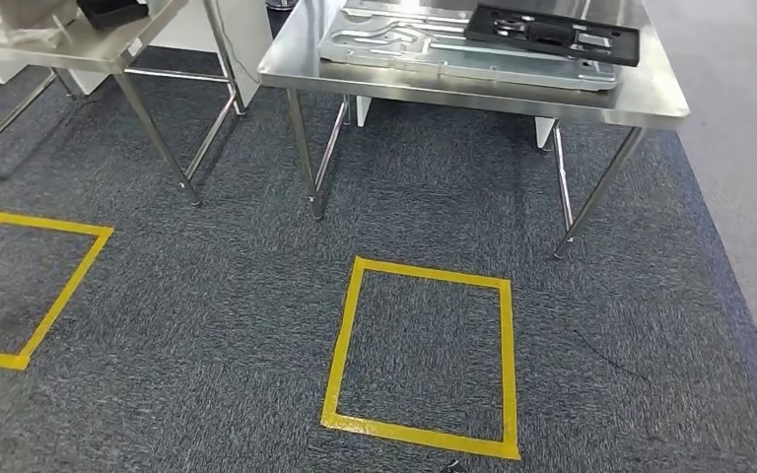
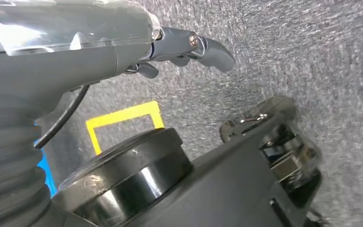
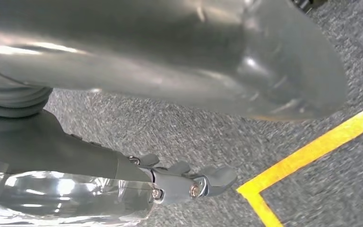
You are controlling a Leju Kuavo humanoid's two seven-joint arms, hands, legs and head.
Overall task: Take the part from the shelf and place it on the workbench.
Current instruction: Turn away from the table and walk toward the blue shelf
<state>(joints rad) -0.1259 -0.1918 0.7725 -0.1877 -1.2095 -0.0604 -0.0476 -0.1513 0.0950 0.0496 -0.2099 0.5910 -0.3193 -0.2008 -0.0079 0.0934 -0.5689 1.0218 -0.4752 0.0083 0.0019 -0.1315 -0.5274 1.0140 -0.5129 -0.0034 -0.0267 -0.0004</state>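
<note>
So the robot is looking down at the carpet with a yellow tape square [image 1: 422, 360] right ahead of it. Beyond that square the steel worktop [image 1: 651, 99] is carrying a silver plate [image 1: 404, 49], with a black framed part [image 1: 552, 34] lying on top of it. I'm guessing that's the task's part, already on the bench, but I honestly can't tell. No shelf is showing up here.

Both arms are hanging. The left hand [image 2: 189, 47] is dangling over the carpet near a taped corner, fingers loose and apart, nothing in them. The right hand [image 3: 184, 182] is doing the same just beside a yellow tape line, also empty.

If it's walking right now, my advice is to be squaring the body up inside the tape square before lifting an arm, and to keep the hands loose until the target is in front.

The head view is giving the worktop and layout; the wrist views are giving the finger state, which the head view isn't catching.
</note>
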